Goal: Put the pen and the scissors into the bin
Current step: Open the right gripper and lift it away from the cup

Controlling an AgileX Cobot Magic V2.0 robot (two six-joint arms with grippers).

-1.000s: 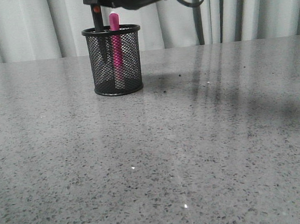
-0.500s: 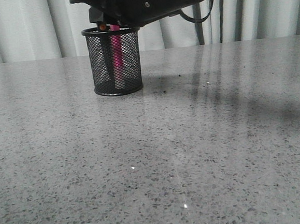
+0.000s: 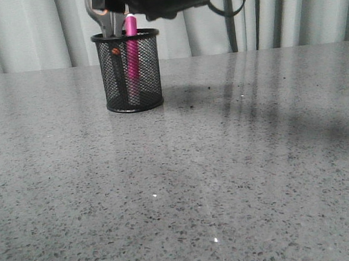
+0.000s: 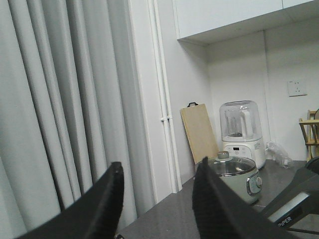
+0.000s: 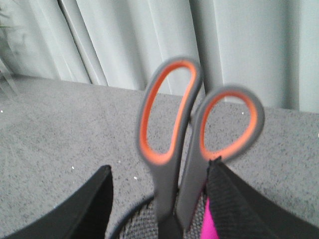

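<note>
The bin (image 3: pixel 128 86), a black wire-mesh cup, stands on the grey table at the back left. The pink pen (image 3: pixel 131 46) stands upright inside it. The scissors (image 3: pixel 114 50) stand in the bin blades down, with the orange pivot showing through the mesh and the grey handles above the rim. My right gripper (image 3: pixel 112 11) hovers over the bin, open, its fingers on either side of the handles. In the right wrist view my right gripper (image 5: pixel 159 169) straddles the scissors (image 5: pixel 169 124), above the pen (image 5: pixel 214 224) and the bin rim (image 5: pixel 127 221). My left gripper (image 4: pixel 159 172) is open and empty, raised.
Grey curtains (image 3: pixel 28 33) hang behind the table. The speckled tabletop (image 3: pixel 225 163) stretches to the front and right. The left wrist view shows a rice cooker (image 4: pixel 234 174), a blender (image 4: pixel 241 129) and a wooden board (image 4: pixel 199 132) on a far counter.
The scissors have dropped down into the bin; the pivot is now below the rim. My right gripper has opened and let them go. The bin has shifted slightly left.
</note>
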